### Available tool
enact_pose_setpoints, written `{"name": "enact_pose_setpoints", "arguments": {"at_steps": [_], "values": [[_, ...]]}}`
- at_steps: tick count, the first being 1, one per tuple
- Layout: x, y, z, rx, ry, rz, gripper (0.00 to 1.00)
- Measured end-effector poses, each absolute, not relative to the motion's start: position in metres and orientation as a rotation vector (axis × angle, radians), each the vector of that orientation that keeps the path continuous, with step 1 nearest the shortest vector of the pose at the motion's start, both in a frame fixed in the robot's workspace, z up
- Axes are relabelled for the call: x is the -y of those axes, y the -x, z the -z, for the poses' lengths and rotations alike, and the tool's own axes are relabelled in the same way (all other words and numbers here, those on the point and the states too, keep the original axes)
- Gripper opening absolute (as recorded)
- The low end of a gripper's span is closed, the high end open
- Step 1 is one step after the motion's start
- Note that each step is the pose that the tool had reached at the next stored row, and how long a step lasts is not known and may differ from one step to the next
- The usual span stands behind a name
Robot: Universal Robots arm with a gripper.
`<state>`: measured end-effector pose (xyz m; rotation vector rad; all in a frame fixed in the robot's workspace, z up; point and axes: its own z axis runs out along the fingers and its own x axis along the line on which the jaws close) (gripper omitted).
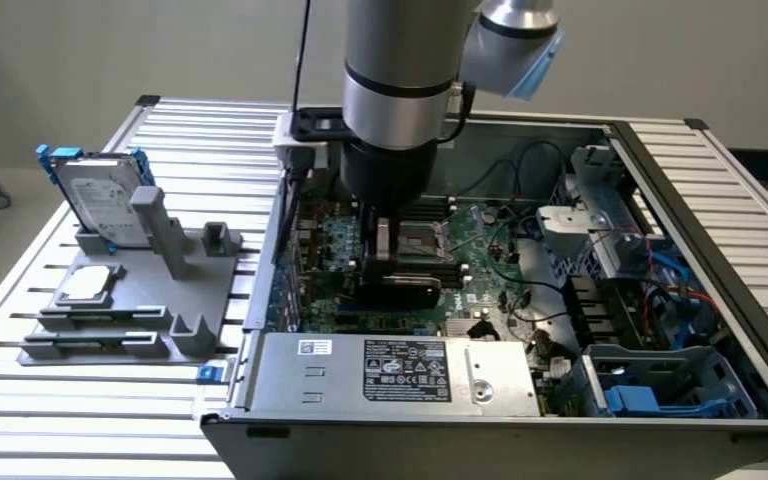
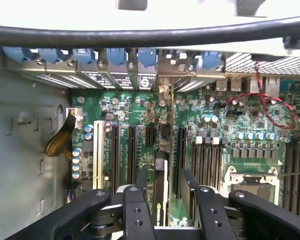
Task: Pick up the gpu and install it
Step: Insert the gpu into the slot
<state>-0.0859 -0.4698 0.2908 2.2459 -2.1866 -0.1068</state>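
Observation:
The gpu (image 1: 400, 286) stands on edge in a slot of the green motherboard (image 1: 491, 270) inside the open computer case, its black rounded cover facing the exterior camera. My arm reaches straight down over it. In the wrist view I see the gpu (image 2: 161, 195) edge-on, running from between my fingers to its silver bracket (image 2: 165, 75) at the case's rear wall. My gripper (image 2: 163, 174) straddles the card with one black finger (image 2: 139, 200) on each side, and a thin gap shows on both sides. In the exterior view the gripper (image 1: 391, 258) is mostly hidden under the wrist.
A grey fixture (image 1: 157, 330) on the slatted table at the exterior view's left holds a hard drive with a blue frame (image 1: 97, 200) and a square silver processor chip (image 1: 91, 285). The power supply (image 1: 398, 370), red cables (image 2: 260, 107) and CPU socket (image 2: 255, 175) crowd the case.

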Motion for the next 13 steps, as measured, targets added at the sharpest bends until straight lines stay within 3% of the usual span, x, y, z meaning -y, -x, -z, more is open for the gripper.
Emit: {"name": "enact_pose_setpoints", "arguments": {"at_steps": [3,9,13], "values": [[0.4698,0.0856,-0.3032,2.187,-2.246,0.107,0.40],[0.4698,0.0856,-0.3049,2.187,-2.246,0.107,0.14],[0.4698,0.0856,-0.3049,2.187,-2.246,0.107,0.11]]}}
